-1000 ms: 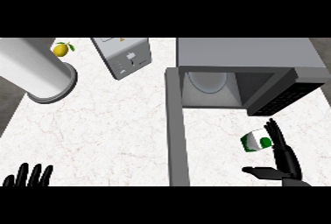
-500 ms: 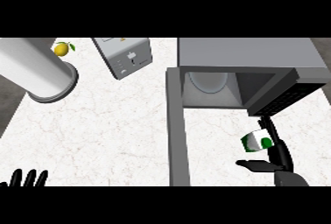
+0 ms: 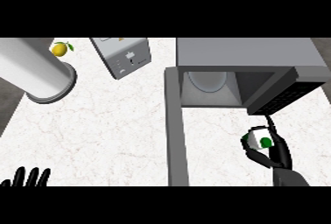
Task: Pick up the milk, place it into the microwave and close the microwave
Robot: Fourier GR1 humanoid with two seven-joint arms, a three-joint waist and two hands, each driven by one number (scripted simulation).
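Milk (image 3: pixel 260 140) at lower right, clamped by the curled fingers of our right hand (image 3: pixel 279 153), is held just below the open microwave (image 3: pixel 245 54), ready, we judge, for insertion; our left hand (image 3: pixel 26 178) rests open, lower left.

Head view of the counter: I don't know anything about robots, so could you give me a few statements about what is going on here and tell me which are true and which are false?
1. The microwave has its door open. True.
2. The right hand is curled round the milk. True.
3. The milk sits inside the microwave. False: it is outside, in front of the opening, in the right hand.
4. The lemon lies at the far left, near the white cylinder. True.
5. The left hand grips the lemon. False: it rests open at the lower left edge, holding nothing.
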